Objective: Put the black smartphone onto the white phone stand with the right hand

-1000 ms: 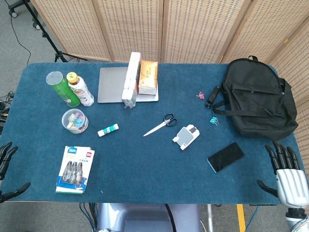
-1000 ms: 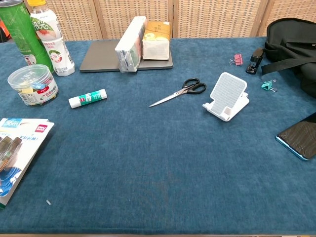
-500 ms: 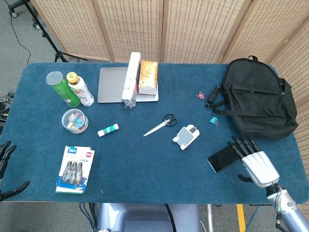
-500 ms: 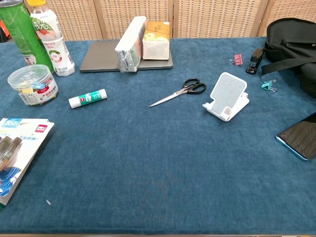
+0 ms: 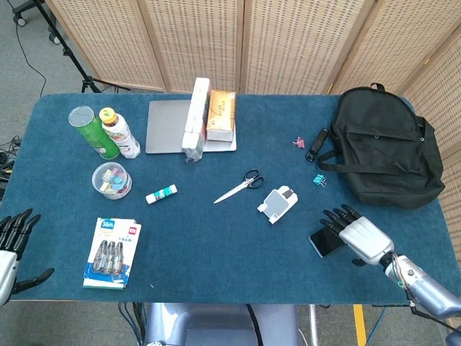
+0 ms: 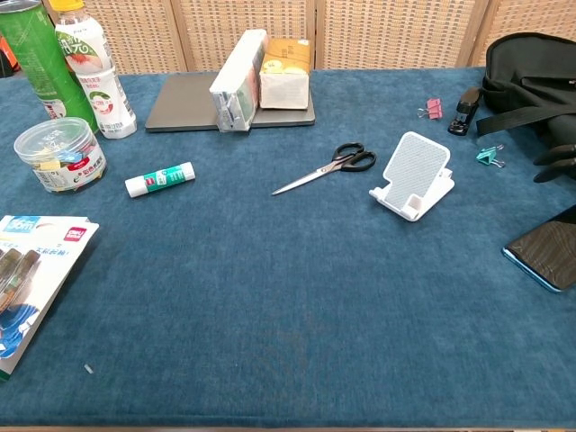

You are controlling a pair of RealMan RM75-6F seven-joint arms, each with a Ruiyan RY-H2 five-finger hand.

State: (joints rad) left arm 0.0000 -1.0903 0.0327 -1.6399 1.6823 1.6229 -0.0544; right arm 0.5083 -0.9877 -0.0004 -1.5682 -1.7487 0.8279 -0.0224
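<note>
The black smartphone [image 5: 324,244] lies flat near the table's front right; in the chest view the smartphone [image 6: 544,254] is cut by the right edge. The white phone stand [image 5: 277,203] sits to its upper left, and it shows as the stand [image 6: 412,177] facing the chest camera. My right hand [image 5: 356,234] hovers over the phone's right part and hides it, fingers spread and holding nothing. Its dark fingertips [image 6: 558,162] show at the chest view's right edge. My left hand [image 5: 13,249] hangs off the table's front left corner, fingers apart and empty.
A black backpack [image 5: 382,148] fills the back right, with small binder clips [image 5: 319,179] beside it. Scissors [image 5: 241,186] lie left of the stand. Further left are a glue stick [image 5: 160,193], a clip jar [image 5: 112,180], two bottles [image 5: 108,133], a pen pack [image 5: 112,252], and a laptop with boxes [image 5: 198,122].
My right hand has moved from the table's right front corner leftward over the phone, now covering its right part. The left hand sank slightly. The phone and stand have not moved.
</note>
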